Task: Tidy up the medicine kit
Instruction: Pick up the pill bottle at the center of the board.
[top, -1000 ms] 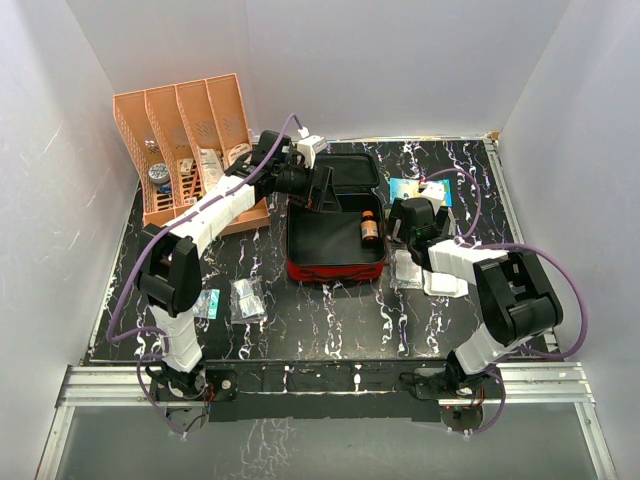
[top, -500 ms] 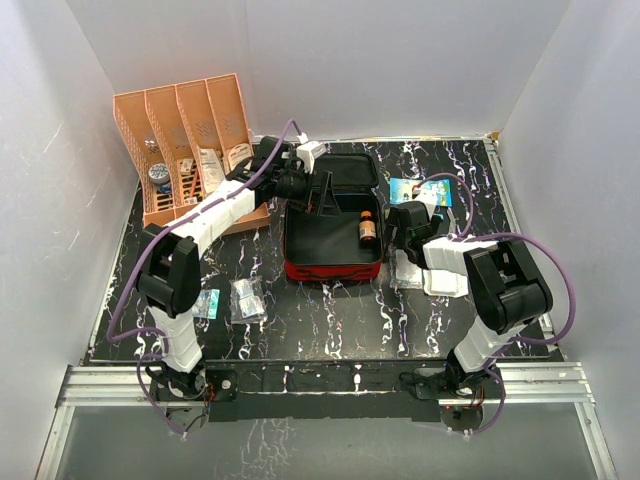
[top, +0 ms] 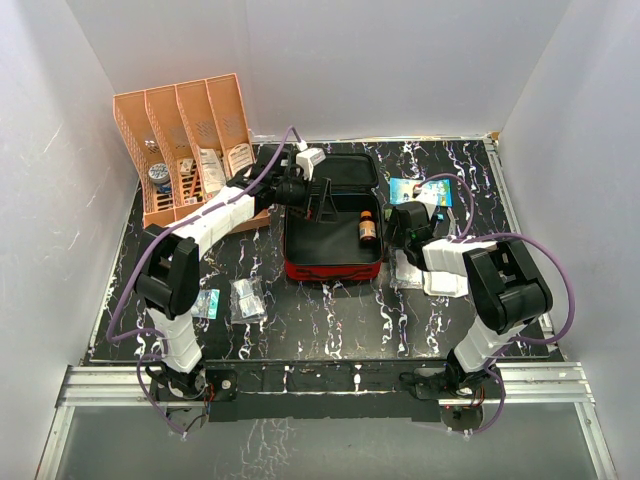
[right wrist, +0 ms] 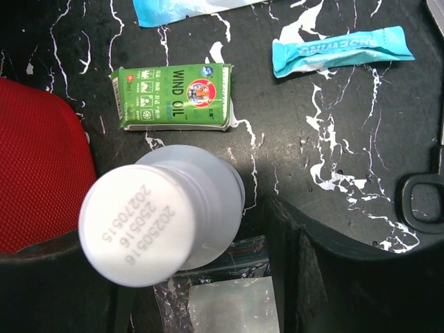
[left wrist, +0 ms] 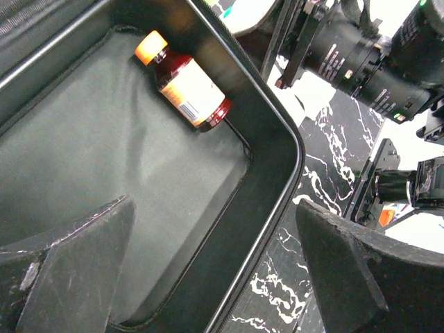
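The medicine kit, a red case with black lining, lies open at mid-table; its red side also shows in the right wrist view. A brown bottle with an orange cap lies inside near the right wall. My left gripper hovers open over the kit's back left part. My right gripper stands just right of the kit, open and straddling an upright white bottle. A gap shows between the bottle and the right finger.
An orange slotted rack holding supplies stands at the back left. A green Wind Oil box, a blue sachet and a clear bag with a white pad lie around the white bottle. Small packets lie front left.
My right gripper's jaws have narrowed around the white bottle and it has come down slightly. My left gripper has edged down over the kit, still wide open.
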Robot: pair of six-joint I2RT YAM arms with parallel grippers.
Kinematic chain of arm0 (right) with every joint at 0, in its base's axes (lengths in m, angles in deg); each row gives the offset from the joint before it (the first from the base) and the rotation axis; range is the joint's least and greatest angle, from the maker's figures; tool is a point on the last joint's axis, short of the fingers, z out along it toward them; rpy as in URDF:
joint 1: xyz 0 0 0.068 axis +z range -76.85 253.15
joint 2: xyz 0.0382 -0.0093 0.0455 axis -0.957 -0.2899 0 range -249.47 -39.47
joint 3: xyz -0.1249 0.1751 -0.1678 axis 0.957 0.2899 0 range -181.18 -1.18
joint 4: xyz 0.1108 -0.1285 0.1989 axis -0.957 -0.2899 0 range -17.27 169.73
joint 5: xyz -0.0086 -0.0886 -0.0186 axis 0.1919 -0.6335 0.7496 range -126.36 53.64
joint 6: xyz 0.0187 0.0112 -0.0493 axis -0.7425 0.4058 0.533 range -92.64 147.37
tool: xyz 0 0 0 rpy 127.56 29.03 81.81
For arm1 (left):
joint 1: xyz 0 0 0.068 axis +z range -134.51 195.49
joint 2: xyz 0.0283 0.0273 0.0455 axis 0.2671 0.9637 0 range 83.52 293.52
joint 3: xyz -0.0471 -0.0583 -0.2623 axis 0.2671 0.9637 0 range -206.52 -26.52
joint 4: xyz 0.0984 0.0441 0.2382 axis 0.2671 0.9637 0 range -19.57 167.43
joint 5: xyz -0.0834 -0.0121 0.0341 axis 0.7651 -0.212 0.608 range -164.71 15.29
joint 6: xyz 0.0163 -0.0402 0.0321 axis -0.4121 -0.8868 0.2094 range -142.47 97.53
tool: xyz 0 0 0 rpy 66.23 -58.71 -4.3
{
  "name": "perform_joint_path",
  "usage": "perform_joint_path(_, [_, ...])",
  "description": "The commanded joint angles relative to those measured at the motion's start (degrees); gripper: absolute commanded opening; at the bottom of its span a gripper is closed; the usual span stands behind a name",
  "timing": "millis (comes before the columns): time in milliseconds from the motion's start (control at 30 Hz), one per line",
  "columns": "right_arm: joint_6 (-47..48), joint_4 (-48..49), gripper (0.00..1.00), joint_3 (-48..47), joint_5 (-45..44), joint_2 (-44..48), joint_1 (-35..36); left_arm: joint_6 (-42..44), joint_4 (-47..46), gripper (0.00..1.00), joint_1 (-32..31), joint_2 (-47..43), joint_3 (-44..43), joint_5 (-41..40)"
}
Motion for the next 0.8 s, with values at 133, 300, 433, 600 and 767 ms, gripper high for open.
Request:
perform_joint_path(133, [-0.5,7.3,0.61,1.6,-2.3,0.1,0.3,-0.2,-5.4,0.99,0.4,-5.0,4.7,2.7])
perform_joint_path(300, [-0.5,9.9,0.60,2.6,-3.0,-0.1,0.3,-0.8,-9.2,0.99,0.3,-5.7,7.9,3.0])
perform_joint_path(433, [-0.3,12.7,0.58,3.2,-3.5,-0.9,0.3,-0.7,-11.7,0.99,0.3,-6.3,10.4,3.1])
perform_joint_path(600, [0.3,14.9,0.55,3.1,-3.8,-2.0,0.5,-0.6,-14.1,0.99,0.3,-7.2,13.3,3.3])
perform_joint_path(767, [0.6,15.1,0.23,2.6,-3.8,-2.6,0.5,-0.5,-15.2,0.99,0.3,-7.4,14.1,3.2])
